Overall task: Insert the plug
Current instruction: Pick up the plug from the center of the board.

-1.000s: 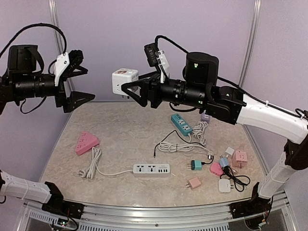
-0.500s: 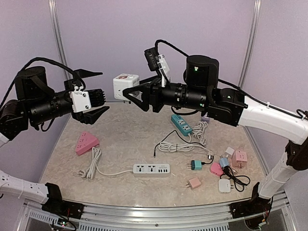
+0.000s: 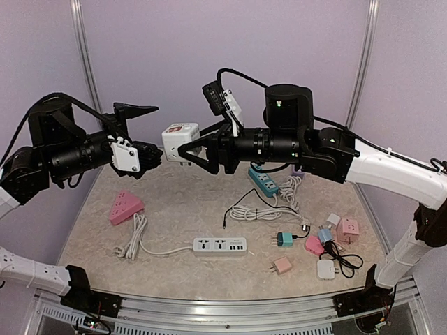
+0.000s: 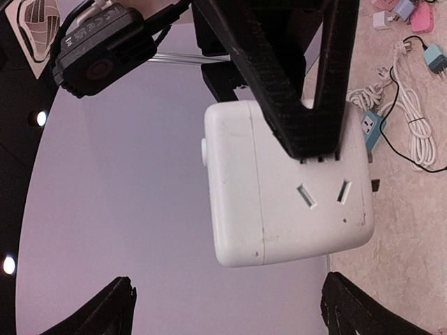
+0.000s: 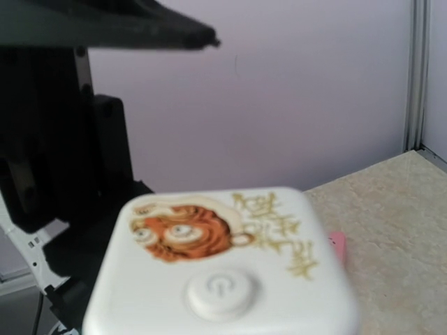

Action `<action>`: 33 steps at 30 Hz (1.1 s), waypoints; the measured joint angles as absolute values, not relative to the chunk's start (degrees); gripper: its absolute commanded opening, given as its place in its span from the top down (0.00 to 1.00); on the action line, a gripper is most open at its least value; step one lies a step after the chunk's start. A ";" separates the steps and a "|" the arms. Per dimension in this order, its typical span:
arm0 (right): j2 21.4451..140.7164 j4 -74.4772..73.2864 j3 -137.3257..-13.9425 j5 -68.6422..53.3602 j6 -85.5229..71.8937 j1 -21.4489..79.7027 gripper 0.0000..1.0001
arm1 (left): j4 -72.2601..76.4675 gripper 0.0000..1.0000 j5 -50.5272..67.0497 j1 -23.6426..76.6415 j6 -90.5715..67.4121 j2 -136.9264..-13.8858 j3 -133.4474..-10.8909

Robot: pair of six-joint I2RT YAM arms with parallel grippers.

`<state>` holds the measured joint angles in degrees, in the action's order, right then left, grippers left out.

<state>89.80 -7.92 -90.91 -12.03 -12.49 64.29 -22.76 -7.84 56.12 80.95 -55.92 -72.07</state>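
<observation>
A white cube plug [image 3: 174, 137] with a tiger picture and a round button on one face hangs in the air above the table's back. My right gripper [image 3: 187, 145] is shut on it, its black fingers [image 4: 290, 105] clamping two opposite sides. In the left wrist view the cube plug [image 4: 279, 202] shows a face with two slots. It fills the bottom of the right wrist view, cube plug [image 5: 223, 265], and hides that gripper's fingers. My left gripper [image 3: 155, 132] is open just left of the cube and not touching it; in its own view the left gripper [image 4: 234, 310] has wide-spread tips short of the cube.
On the table lie a white power strip [image 3: 219, 246] with its cord, a teal power strip [image 3: 263, 180], a pink triangular socket [image 3: 126, 206] and several small adapters [image 3: 328, 237] at the right. A lilac wall closes the back.
My left arm has swung in from the far left until its open jaws are right beside the cube. The right arm has brought the cube slightly lower.
</observation>
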 measured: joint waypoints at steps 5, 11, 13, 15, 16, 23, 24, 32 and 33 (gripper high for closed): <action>89.80 -7.90 -90.91 -12.14 -12.53 64.29 1.00 | -24.34 0.09 -7.31 55.96 81.56 -56.14 -72.05; 89.80 -7.86 -90.91 -12.93 -12.88 64.29 1.00 | -25.32 0.10 -6.00 56.45 81.49 -56.55 -72.05; 89.80 -7.86 -90.91 -13.08 -12.95 64.29 1.00 | -25.34 0.10 -5.61 57.25 81.49 -56.58 -72.01; 89.80 -7.84 -90.91 -13.26 -13.02 64.29 1.00 | -24.99 0.15 -5.08 58.06 81.49 -56.47 -71.66; 89.80 -7.84 -90.91 -13.32 -13.04 64.29 1.00 | -24.71 0.18 -4.73 58.35 81.54 -56.34 -71.29; 89.80 -7.81 -90.89 -13.39 -13.17 64.29 1.00 | -23.44 0.26 -3.31 58.65 81.67 -56.14 -69.97; 89.80 -7.75 -90.89 -13.47 -13.17 64.29 1.00 | -23.31 0.28 -3.25 58.67 81.69 -56.14 -69.95; 89.80 -7.07 -90.89 -14.11 -13.56 64.29 1.00 | -21.67 0.41 -3.16 59.20 81.65 -56.23 -69.58; 89.80 -6.90 -90.89 -14.11 -13.61 64.29 1.00 | -21.45 0.48 -3.16 59.27 81.54 -56.25 -69.52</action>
<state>89.80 -6.90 -90.89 -14.11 -13.61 64.29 -21.45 -3.16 59.27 81.54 -56.25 -69.52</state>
